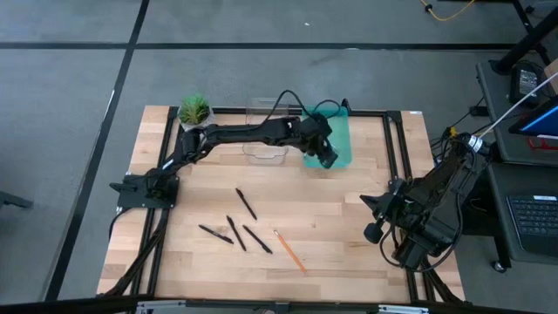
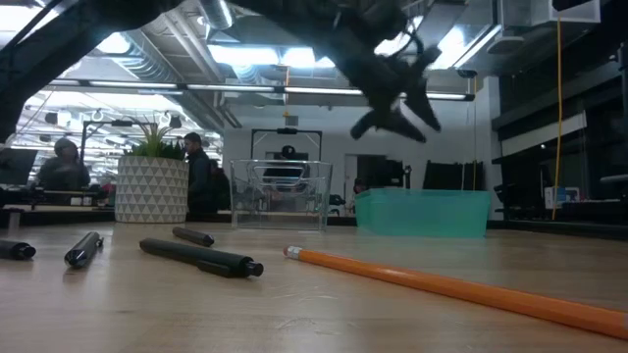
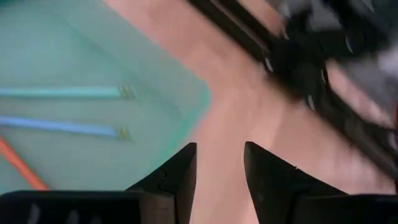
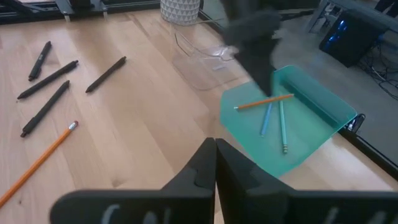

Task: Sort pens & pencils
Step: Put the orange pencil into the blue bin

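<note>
Pale wooden table [image 1: 331, 227] carries four black pens [image 1: 246, 203] scattered near its middle and one orange pencil [image 1: 290, 251] just right of them; three pencils lie in the green bin [image 4: 311, 134] at the far side. Left gripper [image 3: 219, 163] hovers over that bin, fingers apart and empty. Right gripper [image 4: 215, 163], pressed together, waits at the right edge. Light, stiff and slick, the pencil likely wants a mid-shaft pinch.

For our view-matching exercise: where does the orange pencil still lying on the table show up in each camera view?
High view: orange pencil, near front centre, right of the pens.
Low view: foreground right.
Left wrist view: not in it.
Right wrist view: lower left.
Shared landmark: the green tray.
</note>
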### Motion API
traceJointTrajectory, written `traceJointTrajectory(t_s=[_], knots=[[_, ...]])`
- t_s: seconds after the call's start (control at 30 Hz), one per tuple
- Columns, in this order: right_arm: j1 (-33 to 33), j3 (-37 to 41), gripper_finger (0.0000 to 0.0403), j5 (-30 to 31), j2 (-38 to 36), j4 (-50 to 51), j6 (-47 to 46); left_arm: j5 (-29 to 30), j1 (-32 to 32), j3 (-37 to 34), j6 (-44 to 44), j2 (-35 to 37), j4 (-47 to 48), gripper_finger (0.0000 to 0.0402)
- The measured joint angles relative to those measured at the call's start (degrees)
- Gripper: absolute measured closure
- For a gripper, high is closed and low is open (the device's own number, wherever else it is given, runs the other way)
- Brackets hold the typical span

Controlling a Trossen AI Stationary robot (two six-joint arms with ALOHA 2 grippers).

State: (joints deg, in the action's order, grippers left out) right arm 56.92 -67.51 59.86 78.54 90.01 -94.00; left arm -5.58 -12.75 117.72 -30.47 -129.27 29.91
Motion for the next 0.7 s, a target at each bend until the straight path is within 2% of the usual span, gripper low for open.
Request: traceJointTrajectory(t_s=[0.1, 0.23, 0.33, 0.43, 0.57, 0.7], knots=[[-0.03, 0.0, 0.0396, -0.06, 0.0, -0.68, 0.0, -2.58, 1.47, 4.57, 6.81, 0.0, 10.44, 0.0275], [-0.8, 0.0, 0.0396, -1.4, 0.0, -4.34, 0.08, -0.11, 3.57, 10.35, 14.51, 0.65, 23.53, 0.0275], [-1.52, 0.03, 0.0396, -3.1, 0.13, -7.95, 3.42, 5.54, 5.37, 12.68, 15.93, 1.19, 36.39, 0.0275], [-2.47, 0.76, 0.0396, -3.54, 0.26, -15.74, 9.83, 13.41, 7.59, 12.48, 15.05, 2.25, 50.03, 0.0275], [-4.8, 2.26, 0.0396, -5.22, 0.26, -27.82, 18.79, 21.24, 10.93, 10.09, 11.65, 3.62, 58.43, 0.0274], [-7.38, 4.9, 0.0396, -6.3, 0.24, -37.5, 24.49, 21.96, 13.57, 6.3, 11.38, 6.04, 59.91, 0.0274]])
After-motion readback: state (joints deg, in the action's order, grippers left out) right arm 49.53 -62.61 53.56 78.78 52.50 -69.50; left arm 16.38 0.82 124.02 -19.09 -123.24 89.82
